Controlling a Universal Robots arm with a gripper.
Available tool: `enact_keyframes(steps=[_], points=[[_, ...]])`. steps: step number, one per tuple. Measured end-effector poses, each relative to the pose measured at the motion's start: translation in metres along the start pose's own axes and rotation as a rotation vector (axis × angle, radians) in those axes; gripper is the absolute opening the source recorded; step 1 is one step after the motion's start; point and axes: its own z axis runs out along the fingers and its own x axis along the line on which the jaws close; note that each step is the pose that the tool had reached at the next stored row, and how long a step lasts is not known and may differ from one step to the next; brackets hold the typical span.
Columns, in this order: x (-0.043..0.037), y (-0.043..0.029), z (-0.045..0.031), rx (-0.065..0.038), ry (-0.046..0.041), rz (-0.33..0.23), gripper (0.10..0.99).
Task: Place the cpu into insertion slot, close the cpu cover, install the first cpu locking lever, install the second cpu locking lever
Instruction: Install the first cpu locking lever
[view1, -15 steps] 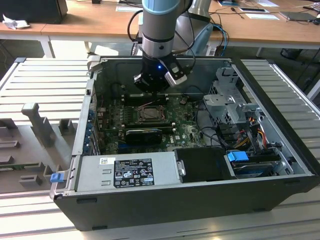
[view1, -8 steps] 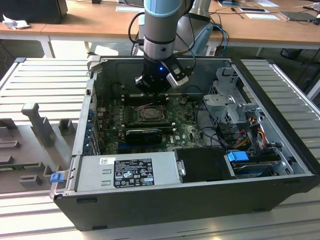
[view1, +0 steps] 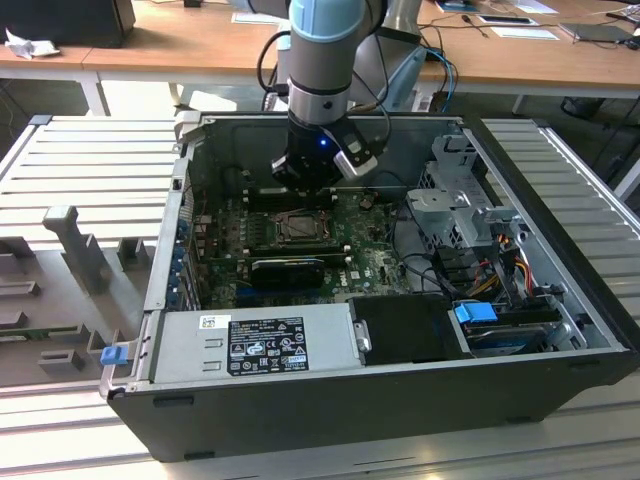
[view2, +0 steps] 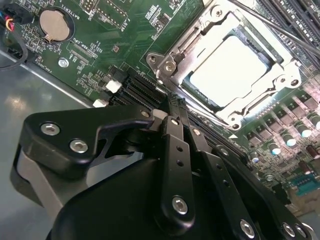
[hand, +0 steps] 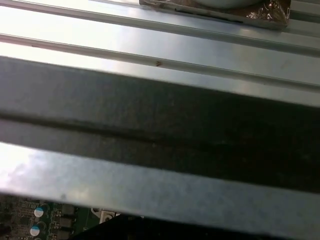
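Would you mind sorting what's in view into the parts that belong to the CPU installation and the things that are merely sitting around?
Belonging to the job:
- cpu, seated in the insertion slot
- cpu cover, lying down over the chip
- hand, beside the socket

Just lying about:
- coin cell battery
- power supply
- drive cage
- blue clip

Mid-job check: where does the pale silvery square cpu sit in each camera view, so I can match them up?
Exterior view: the pale silvery square cpu lies mid-board, just below the gripper.
Second wrist view: it sits inside the thin silvery metal cpu cover frame, beyond the black gripper links.
First wrist view: not seen there.
Shared landmark: the green motherboard.
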Motion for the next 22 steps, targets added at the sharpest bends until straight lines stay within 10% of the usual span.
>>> enact_keyframes(steps=[22], points=[[-0.0008,-0.0020,0.0066,0.009,0.0015,0.000,0.106]])
